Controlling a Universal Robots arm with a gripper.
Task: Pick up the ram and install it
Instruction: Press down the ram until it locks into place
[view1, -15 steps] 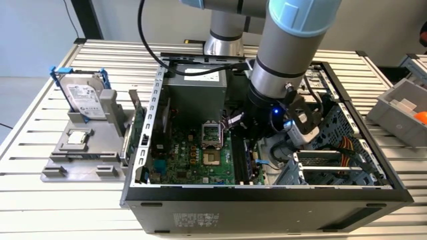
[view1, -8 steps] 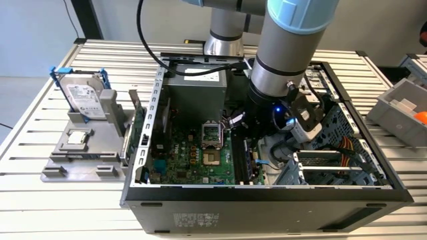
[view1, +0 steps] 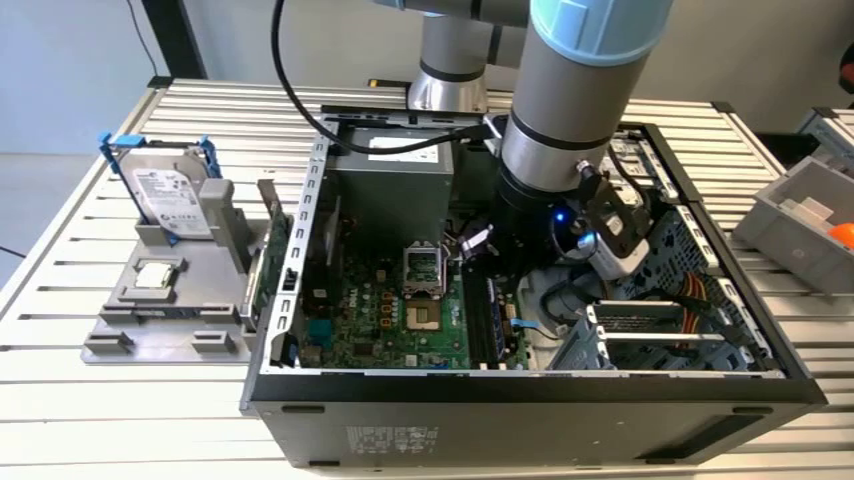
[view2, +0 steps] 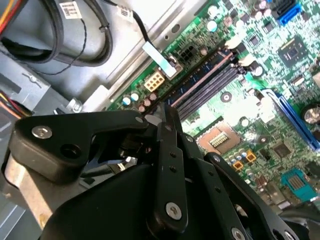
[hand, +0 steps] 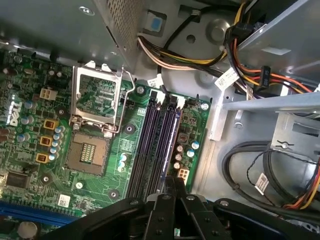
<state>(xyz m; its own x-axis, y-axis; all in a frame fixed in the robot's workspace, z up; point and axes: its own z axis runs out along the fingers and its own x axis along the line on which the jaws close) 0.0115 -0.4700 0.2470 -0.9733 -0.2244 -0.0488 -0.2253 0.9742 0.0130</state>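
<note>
Fingertips of the gripper (hand: 170, 186) sat drawn together, low inside the computer case (view1: 534, 390). I saw the ram (hand: 169, 142) edge-up in the motherboard (hand: 125, 150) slots, at six o'clock from the gripper in the exterior view.
</note>
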